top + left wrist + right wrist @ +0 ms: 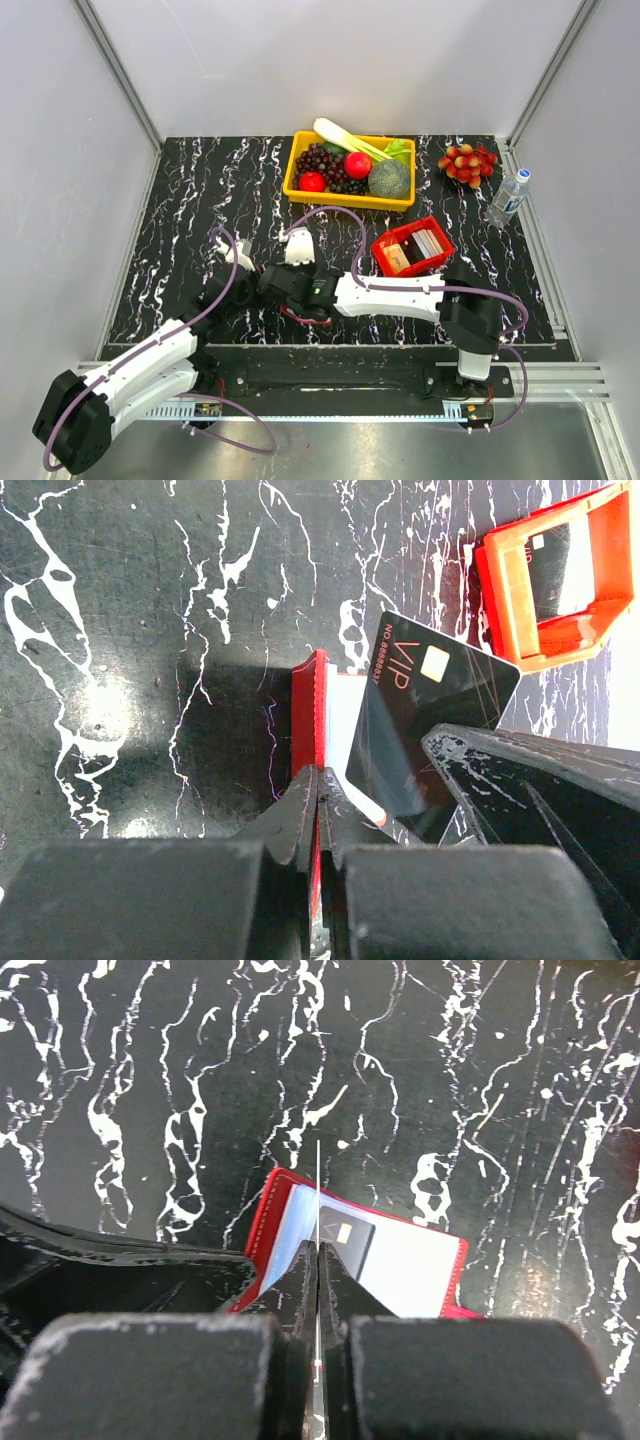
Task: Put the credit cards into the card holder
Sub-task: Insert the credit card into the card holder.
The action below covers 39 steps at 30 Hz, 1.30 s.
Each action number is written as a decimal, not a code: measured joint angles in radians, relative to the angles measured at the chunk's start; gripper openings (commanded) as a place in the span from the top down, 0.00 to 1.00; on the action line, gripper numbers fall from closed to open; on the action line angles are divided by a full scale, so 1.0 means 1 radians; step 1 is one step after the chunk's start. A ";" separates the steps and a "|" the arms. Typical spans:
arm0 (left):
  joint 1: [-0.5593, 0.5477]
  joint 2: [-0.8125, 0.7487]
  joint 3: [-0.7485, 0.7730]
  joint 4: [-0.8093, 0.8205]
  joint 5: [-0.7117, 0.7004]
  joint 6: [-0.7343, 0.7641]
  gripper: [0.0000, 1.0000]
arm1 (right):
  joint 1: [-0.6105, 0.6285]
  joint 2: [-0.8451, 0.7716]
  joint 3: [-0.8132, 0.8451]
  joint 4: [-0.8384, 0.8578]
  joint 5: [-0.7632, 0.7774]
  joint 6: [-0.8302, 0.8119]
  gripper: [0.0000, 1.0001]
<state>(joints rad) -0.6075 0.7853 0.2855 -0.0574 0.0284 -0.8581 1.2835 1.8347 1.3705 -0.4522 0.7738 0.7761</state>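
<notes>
The card holder (420, 1265) lies open on the black marbled table, red outside with pale inner faces. In the left wrist view it shows edge-on as a red cover (309, 715), and my left gripper (318, 780) is shut on that cover. My right gripper (318, 1250) is shut on a black VIP credit card (430, 705), seen edge-on as a thin line in its own view. The card's lower end sits at the holder's pale sleeve. A dark chip-marked patch (345, 1238) shows on the sleeve; card or reflection, I cannot tell. More credit cards (398, 258) stand in a red tray (380, 250).
The red tray (500, 580) is just to the right of the holder. A yellow basket (348, 198) of fruit and vegetables stands at the back, with red grapes (467, 163) and a water bottle (508, 197) to its right. Both arms meet at the table's middle front.
</notes>
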 measured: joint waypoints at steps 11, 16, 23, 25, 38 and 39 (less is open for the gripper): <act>0.000 -0.020 0.000 0.021 0.035 0.001 1.00 | 0.000 -0.005 -0.043 -0.103 0.048 0.052 1.00; 0.000 -0.026 0.000 0.045 0.053 0.001 1.00 | 0.000 -0.072 -0.078 -0.072 0.047 0.066 1.00; 0.000 -0.022 0.000 0.052 0.055 0.000 1.00 | 0.000 -0.146 -0.105 0.037 0.039 0.074 1.00; 0.000 -0.015 0.000 0.052 0.055 0.000 1.00 | 0.000 -0.143 -0.109 0.054 0.021 0.078 1.00; 0.000 -0.011 0.000 0.052 0.055 0.001 1.00 | -0.002 -0.101 -0.113 0.075 -0.010 0.095 1.00; 0.000 -0.013 0.000 0.052 0.055 0.001 1.00 | -0.002 -0.100 -0.113 0.076 -0.010 0.097 1.00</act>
<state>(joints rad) -0.6075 0.7727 0.2855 -0.0051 0.0834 -0.8574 1.2816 1.7344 1.2579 -0.3763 0.7635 0.8734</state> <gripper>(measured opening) 0.023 0.010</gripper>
